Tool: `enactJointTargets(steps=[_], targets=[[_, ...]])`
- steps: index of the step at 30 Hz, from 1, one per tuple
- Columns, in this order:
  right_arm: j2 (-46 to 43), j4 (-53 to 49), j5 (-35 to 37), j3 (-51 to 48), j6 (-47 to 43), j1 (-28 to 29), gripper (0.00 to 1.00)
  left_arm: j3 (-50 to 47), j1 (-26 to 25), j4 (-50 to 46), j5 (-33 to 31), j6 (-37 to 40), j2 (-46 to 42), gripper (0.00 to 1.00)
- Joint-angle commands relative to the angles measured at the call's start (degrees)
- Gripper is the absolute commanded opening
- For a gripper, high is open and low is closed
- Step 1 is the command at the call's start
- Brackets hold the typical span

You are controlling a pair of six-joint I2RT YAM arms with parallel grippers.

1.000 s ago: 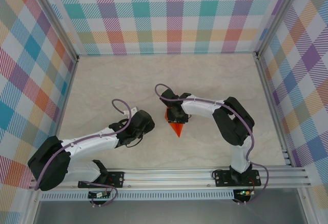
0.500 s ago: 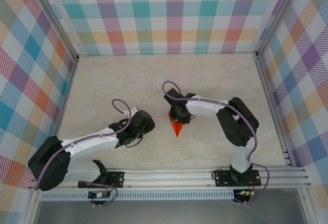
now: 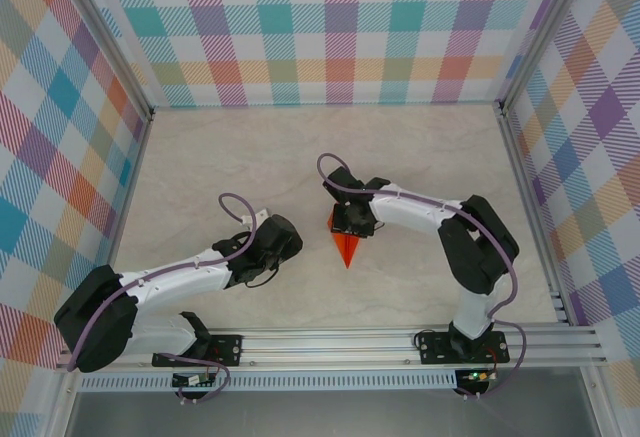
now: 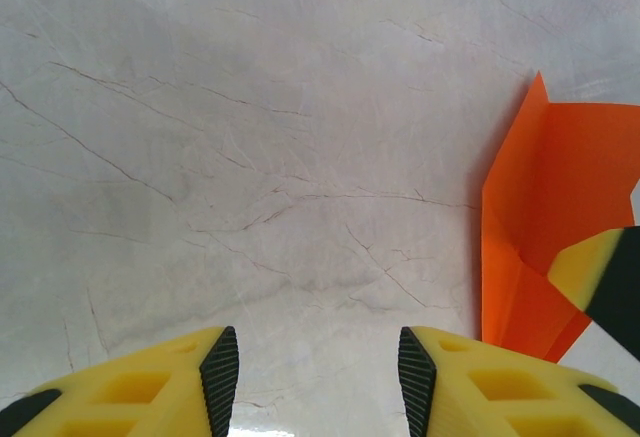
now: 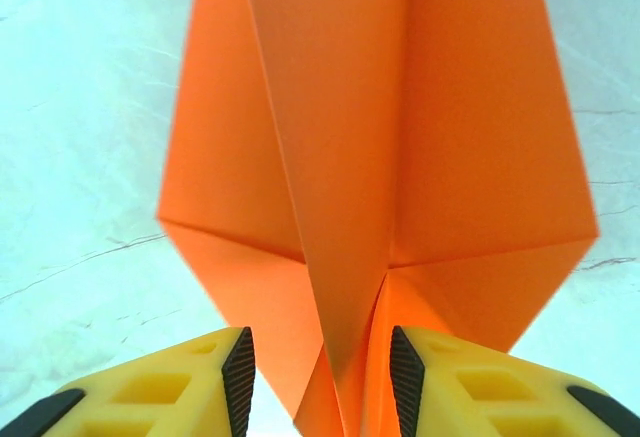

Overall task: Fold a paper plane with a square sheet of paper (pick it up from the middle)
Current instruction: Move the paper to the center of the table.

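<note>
Right gripper (image 5: 318,369) raised slightly, jaws apart astride the paper plane (image 5: 400,137); left gripper (image 4: 318,372) half-open nearby.

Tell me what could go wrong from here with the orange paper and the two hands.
1. The right hand straddles the orange paper's raised centre fold with its pads apart; closing off-centre could flatten or skew that crease.
2. The left hand hangs open beside the paper, holding nothing, so nothing seems to pin the sheet; on the smooth table it may slide when pushed.
</note>
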Motion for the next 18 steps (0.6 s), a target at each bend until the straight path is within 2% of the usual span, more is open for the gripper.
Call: enactJointTargets(steps=[1,5,10,15,18], targets=[[-4.8,-2.6,-0.2,0.6,-3.2,-0.2,0.45,1.6,0.8,-1.0,-0.4,1.3,0.5,0.49],[-11.7,-2.5,2.7,-1.4,-5.2,-0.2,0.48,2.8,0.8,-2.2,-1.0,2.5,0.4,0.50],[-23.2,-2.4,9.7,-6.3,-7.4,-0.2,0.49,3.0,0.8,-2.1,-1.4,2.9,0.4,0.51],[-36.0,0.4,18.0,-15.2,-8.3,-0.5,0.62,2.8,0.8,-1.4,-1.2,3.5,0.5,0.52],[-42.3,-0.2,25.4,-19.1,-8.7,-0.7,0.63,2.5,0.8,-0.3,-0.5,5.5,0.1,0.57]])
